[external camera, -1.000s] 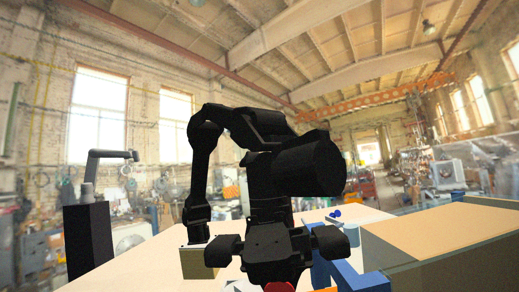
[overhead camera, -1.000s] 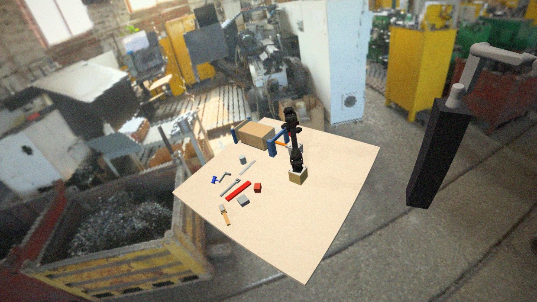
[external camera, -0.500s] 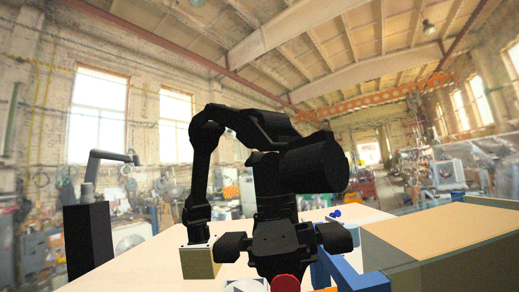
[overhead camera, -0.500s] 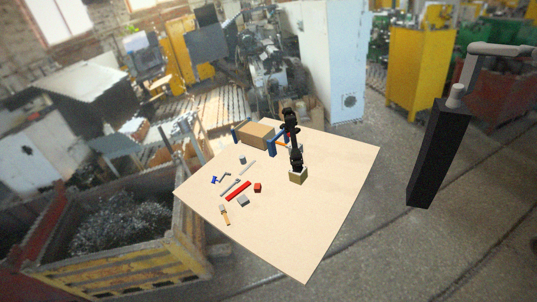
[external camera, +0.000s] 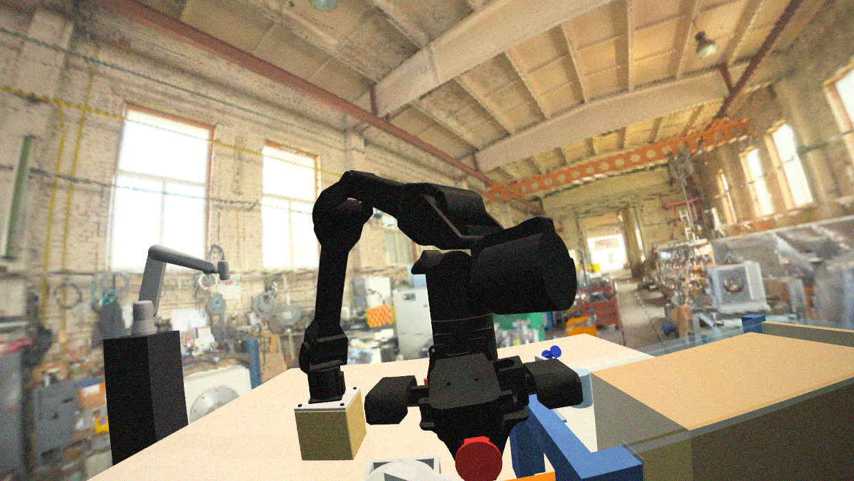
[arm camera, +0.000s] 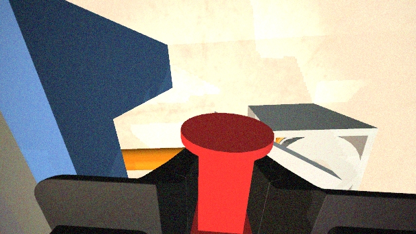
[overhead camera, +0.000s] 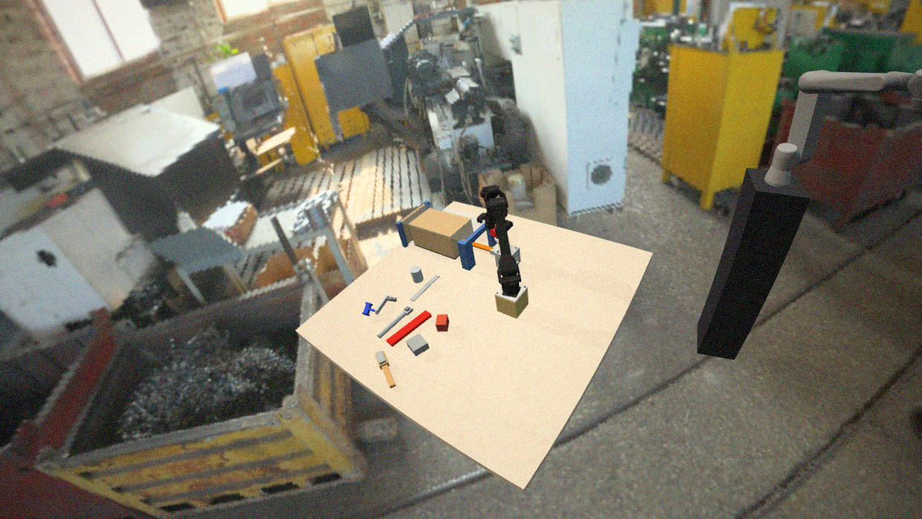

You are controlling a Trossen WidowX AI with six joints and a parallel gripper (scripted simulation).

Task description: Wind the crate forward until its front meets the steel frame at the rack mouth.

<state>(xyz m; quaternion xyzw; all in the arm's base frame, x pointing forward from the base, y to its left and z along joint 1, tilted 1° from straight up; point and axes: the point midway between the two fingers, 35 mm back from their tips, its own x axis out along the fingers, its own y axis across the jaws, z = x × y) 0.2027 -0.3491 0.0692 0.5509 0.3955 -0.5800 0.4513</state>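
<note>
In the wrist view's lower middle, the gripper (arm camera: 223, 202) pinches the stem of a red knob (arm camera: 226, 134), whose flat cap stands just past the dark fingers. Beyond it to the right sits the grey winch (arm camera: 313, 118), with an orange strap (arm camera: 148, 159) running left toward the blue frame (arm camera: 84, 101) filling the upper left. Farther back, in the top view, the crate (overhead camera: 439, 230) sits behind that frame, with bare bench (overhead camera: 567, 290) to the right.
</note>
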